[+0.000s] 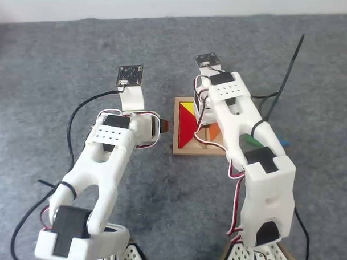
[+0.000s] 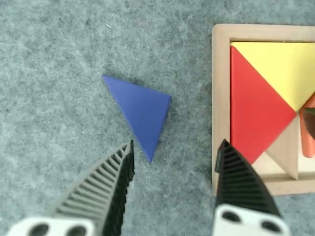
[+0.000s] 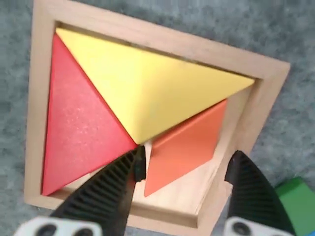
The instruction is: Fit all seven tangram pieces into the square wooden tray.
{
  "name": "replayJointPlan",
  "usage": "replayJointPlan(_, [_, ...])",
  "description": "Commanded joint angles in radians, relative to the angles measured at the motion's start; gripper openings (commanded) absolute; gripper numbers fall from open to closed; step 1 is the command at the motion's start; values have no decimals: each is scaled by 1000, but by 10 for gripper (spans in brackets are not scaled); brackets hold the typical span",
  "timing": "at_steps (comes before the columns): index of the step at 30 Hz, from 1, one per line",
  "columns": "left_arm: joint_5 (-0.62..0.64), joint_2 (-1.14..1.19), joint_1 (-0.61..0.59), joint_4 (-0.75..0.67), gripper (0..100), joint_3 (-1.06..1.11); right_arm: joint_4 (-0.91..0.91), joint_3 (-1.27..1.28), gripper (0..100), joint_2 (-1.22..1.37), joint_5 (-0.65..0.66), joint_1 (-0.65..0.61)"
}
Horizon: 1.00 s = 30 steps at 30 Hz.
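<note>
Left end effector (image 2: 177, 147), spread, should straddle blue triangle (image 2: 140, 108) squarely before closing. Right end effector (image 3: 188, 160) spread over tray (image 3: 162, 44).

Tray (image 3: 246, 66): 1, wooden, sq. Tangram pcs in sight: 6 total. Inside tray: 3, i.e. 1 red triangle (image 3: 78, 128), 1 yellow triangle (image 3: 147, 83), 1 orange pc (image 3: 184, 142). Outside tray: 3, i.e. 1 blue triangle (image 2: 140, 110), 1 green pc (image 3: 298, 201), 1 light-blue pc (image 1: 283, 142) (mostly hidden, shape can't tell). Clear triangles: 3. Arms: 2, i.e. left arm (image 1: 100, 167) + right arm (image 1: 241, 122).
</note>
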Motion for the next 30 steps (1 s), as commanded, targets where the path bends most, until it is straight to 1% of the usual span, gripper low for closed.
replayJointPlan(1, [-11, -11, 2, -14, 254, -25, 8, -44, 271, 12, 6, -4])
replayJointPlan(5, [-11, -12, 3, -14, 254, -25, -5, -51, 271, 76, 6, -13])
replayJointPlan(9, [-11, -12, 2, -12, 254, -25, 1, -69, 265, 81, 6, -15])
replayJointPlan(10, [-11, -12, 0, -12, 254, -25, 1, -69, 249, 82, 6, -13])
replayJointPlan(14, [-11, -12, -2, -12, 254, -25, 1, -69, 133, 84, 14, -12])
replayJointPlan(17, [-11, -12, -2, -14, 254, -25, 2, -69, 83, 84, 14, -10])
replayJointPlan(30, [-11, -12, -2, -14, 254, -25, 5, -68, 77, 76, 11, -13])
